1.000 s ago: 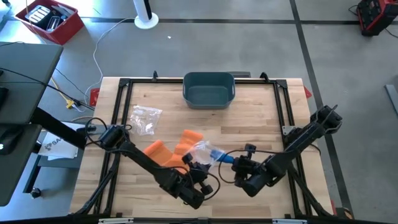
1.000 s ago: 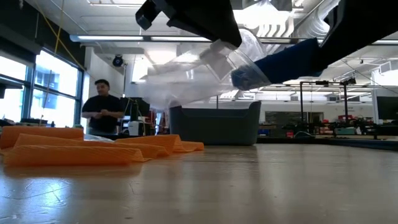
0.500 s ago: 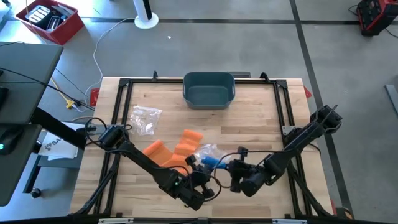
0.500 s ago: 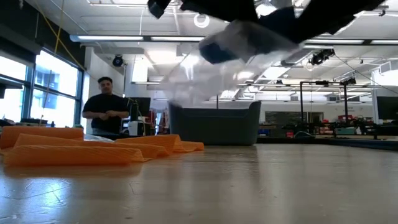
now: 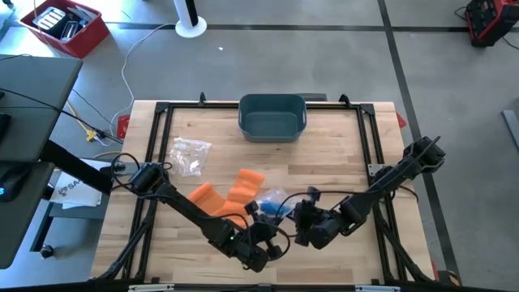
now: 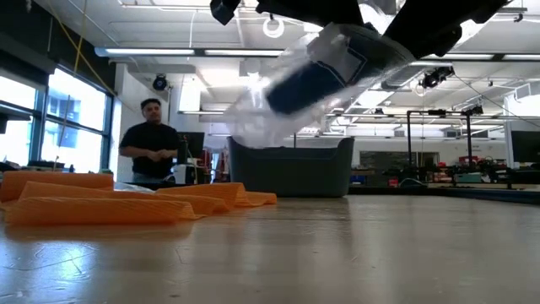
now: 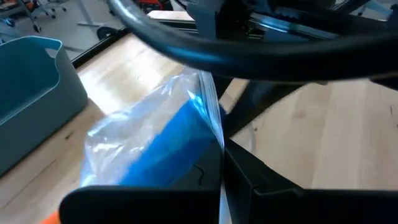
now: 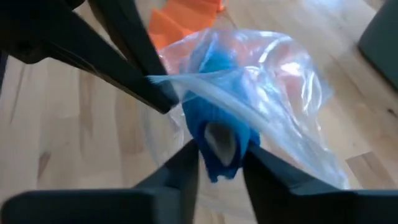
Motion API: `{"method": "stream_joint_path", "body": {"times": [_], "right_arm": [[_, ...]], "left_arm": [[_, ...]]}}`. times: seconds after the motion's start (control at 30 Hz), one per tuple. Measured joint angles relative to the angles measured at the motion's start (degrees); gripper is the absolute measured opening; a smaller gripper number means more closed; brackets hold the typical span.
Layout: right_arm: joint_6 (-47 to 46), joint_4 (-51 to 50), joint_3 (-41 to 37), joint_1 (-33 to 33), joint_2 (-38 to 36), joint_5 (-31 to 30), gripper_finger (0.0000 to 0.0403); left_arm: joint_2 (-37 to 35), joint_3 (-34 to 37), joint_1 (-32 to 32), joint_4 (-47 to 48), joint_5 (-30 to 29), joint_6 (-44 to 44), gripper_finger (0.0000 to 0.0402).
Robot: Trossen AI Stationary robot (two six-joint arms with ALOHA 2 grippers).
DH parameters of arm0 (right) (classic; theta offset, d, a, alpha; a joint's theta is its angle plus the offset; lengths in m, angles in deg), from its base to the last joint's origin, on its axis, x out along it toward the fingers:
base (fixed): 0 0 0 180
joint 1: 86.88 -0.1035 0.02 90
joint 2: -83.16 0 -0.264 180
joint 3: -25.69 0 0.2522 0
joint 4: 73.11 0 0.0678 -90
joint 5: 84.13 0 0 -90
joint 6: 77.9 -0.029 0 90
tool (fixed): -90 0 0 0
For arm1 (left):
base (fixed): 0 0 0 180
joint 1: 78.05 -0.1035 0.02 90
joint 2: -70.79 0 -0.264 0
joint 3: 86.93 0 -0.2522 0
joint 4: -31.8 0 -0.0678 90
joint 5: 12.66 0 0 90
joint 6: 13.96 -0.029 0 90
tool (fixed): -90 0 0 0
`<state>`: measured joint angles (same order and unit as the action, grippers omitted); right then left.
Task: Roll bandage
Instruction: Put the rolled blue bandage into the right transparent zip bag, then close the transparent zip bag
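Bandage: a blue roll (image 8: 219, 127) being put into an open clear plastic bag (image 8: 283, 74), lifted off the bench and hanging between the two grippers near the front middle of the bench.
Bag: crumpled and see-through; in the low view it (image 6: 278, 101) floats above the wood with the dark blue roll (image 6: 308, 80) tilted inside it.
Left gripper: (image 5: 258, 235) low at the front of the bench, just left of the bag; its fingers are clenched on an edge of the plastic, and its own wrist view shows the bag's open mouth edge (image 7: 208, 102) pinched at the dark fingers.
Right gripper: (image 8: 219, 163) just right of the bag, facing the left one; its fingers (image 8: 180, 168) stand on either side of the roll's end, at the bag's open mouth. Whether they press it or have let go, I cannot tell.
Both arms: they reach in from the bench's left and right sides and meet at the bag (image 5: 272, 203).
Orange pieces: folded orange strips (image 5: 235, 195) lie flat on the wood, just behind and left of the bag.
Second bag: a small clear packet (image 5: 189, 154) lies on the left part of the bench, well apart from the grippers.
Bin: a grey-blue tub (image 5: 272, 118) stands at the back middle edge of the bench (image 5: 340, 154).
Background: a person (image 6: 152, 152) stands in the room beyond the bench.
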<state>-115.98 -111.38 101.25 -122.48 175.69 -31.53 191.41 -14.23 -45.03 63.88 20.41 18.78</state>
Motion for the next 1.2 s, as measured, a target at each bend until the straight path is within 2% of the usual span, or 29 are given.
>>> {"method": "stream_joint_path", "body": {"times": [0.1,0.2,0.43,0.63,0.8,0.93,1.07,1.2], "right_arm": [[0.2,0.0,0.0,0.0,0.0,0.8,0.0159],[0.4,0.0,0.0,-0.5,-0.4,0.9,0.0191],[8.2,0.0,0.1,-4.3,-4.0,3.3,0.02],[19.0,0.8,0.1,-9.6,-4.4,2.3,0.02],[22.9,2.5,0.1,-9.4,-1.0,1.2,0.0184],[24.2,3.9,0.1,-8.0,2.7,-0.1,0.0157],[25.1,6.0,0.1,-7.0,5.9,-1.6,0.0116],[25.1,6.5,0.1,-6.9,6.7,-3.5,0.0049]], "left_arm": [[0.0,0.0,0.0,0.2,1.4,1.5,0.0],[0.0,0.0,0.0,2.4,1.8,4.3,0.0],[0.0,0.0,-0.7,9.2,2.7,11.7,0.0],[0.0,0.0,-1.6,6.3,9.7,13.6,0.0],[0.0,0.0,-1.9,5.7,11.1,13.1,0.0],[0.0,0.0,-2.6,4.1,13.3,13.0,0.0],[0.0,0.0,-2.7,3.6,14.3,12.6,0.0],[0.0,0.0,-2.5,2.3,14.1,11.8,0.0016]]}}
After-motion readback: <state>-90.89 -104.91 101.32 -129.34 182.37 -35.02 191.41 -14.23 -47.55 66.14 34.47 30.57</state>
